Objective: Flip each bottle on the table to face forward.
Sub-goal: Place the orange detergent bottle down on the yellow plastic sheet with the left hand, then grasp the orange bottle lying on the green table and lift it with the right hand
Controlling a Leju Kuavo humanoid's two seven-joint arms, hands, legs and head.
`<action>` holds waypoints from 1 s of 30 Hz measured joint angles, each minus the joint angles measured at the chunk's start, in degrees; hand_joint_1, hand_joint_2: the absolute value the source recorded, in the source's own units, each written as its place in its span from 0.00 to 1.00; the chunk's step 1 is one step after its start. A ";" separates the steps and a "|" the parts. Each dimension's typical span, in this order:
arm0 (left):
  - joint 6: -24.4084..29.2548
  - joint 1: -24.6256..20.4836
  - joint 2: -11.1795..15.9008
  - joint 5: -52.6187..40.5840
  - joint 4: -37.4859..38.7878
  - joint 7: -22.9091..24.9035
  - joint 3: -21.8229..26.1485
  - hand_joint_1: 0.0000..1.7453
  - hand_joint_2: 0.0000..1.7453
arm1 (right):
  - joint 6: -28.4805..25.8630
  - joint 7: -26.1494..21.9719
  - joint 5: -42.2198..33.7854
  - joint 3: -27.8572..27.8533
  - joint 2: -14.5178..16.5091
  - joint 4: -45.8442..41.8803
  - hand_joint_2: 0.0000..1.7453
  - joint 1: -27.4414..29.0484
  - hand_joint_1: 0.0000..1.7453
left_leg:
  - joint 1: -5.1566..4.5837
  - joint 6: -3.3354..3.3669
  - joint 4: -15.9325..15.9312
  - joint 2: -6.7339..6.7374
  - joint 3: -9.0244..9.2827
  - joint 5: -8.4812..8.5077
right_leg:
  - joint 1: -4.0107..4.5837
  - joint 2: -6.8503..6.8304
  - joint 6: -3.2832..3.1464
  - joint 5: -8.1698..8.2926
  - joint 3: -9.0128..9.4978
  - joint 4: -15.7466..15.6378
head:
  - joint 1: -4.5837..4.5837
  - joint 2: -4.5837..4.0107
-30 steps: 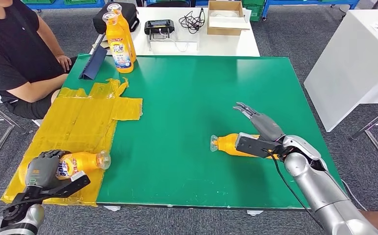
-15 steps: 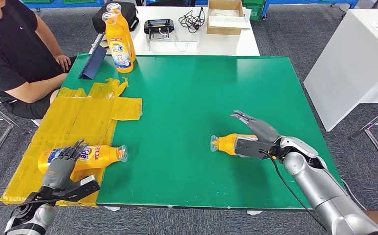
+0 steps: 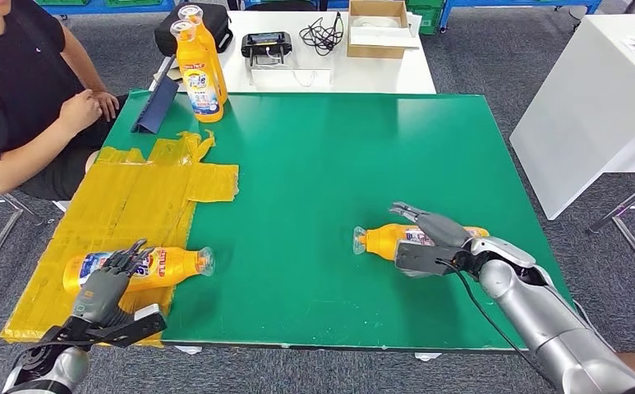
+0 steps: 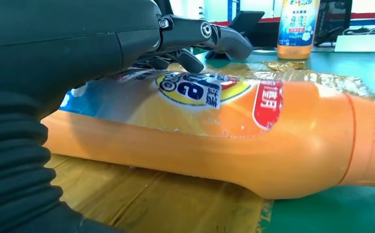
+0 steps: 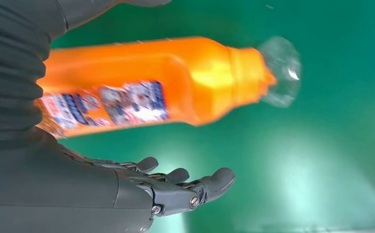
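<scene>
Right hand (image 3: 425, 235) fingers spread over the right bottle (image 3: 379, 240), not clamped, maybe brushing it; blurry wrist view, can't confirm. That bottle lies mid-table (image 3: 330, 164), cap toward the yellow tape patch (image 3: 137, 205). Risk: round body rolls away under a glancing push. Left hand (image 3: 110, 279) is open, resting on the left bottle (image 3: 170, 263) lying label-up on the patch.

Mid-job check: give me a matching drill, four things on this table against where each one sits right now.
Things:
1. bottle with label up
2. bottle under the right robot hand
3. two upright bottles
4. cardboard box

Places:
A. on the white table behind
B. lying on the bare green mat
C. lying on the yellow sheet
D. standing at the far left of the green table

Pairs: 1-C, 2-B, 3-D, 4-A
</scene>
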 joint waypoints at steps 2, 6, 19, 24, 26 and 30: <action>-2.20 0.42 0.13 4.80 -0.73 -2.50 0.24 0.00 0.00 | 0.16 0.69 -0.44 0.90 -1.29 0.01 1.00 -0.18 0.00 | 0.00 0.00 0.00 -0.01 0.01 0.00 | 0.00 0.00 0.00 0.00 0.00 0.00 | -0.01 0.00; -11.45 2.07 -0.15 23.79 -4.54 -7.72 2.18 0.00 0.00 | -0.49 2.36 -0.23 2.57 -4.44 -0.39 1.00 -0.27 0.00 | -0.01 0.00 0.01 -0.01 -0.04 0.00 | 0.00 0.00 0.00 0.00 -0.07 0.00 | 0.01 0.00; -32.68 4.02 -7.19 52.08 -19.77 -8.66 14.12 0.00 0.00 | -7.18 6.43 8.36 5.11 -6.56 -0.15 1.00 0.80 0.00 | 0.02 0.03 0.01 0.14 -0.11 -0.03 | 0.04 0.09 0.00 0.00 -0.18 -0.02 | 0.01 0.00; -37.17 4.13 -10.50 52.57 -23.07 -8.66 18.96 0.00 0.00 | -8.31 7.22 10.73 5.04 -6.10 0.46 1.00 2.01 0.00 | 0.01 0.03 0.01 0.13 -0.14 -0.03 | 0.03 0.10 0.00 0.00 -0.19 -0.02 | 0.01 0.00; -37.47 4.14 -11.25 52.57 -23.81 -8.66 20.00 0.00 0.00 | -8.38 7.33 10.88 4.95 -5.97 0.66 1.00 2.11 0.00 | 0.01 0.03 0.01 0.14 -0.13 -0.03 | 0.03 0.10 0.00 0.00 -0.19 -0.02 | 0.00 0.00; -37.68 4.16 -12.18 52.57 -24.71 -8.66 21.21 0.00 0.00 | -8.40 7.37 10.88 4.86 -5.73 0.98 1.00 2.13 0.00 | 0.01 0.03 0.01 0.13 -0.13 -0.03 | 0.03 0.10 0.00 0.00 -0.19 -0.02 | 0.01 0.00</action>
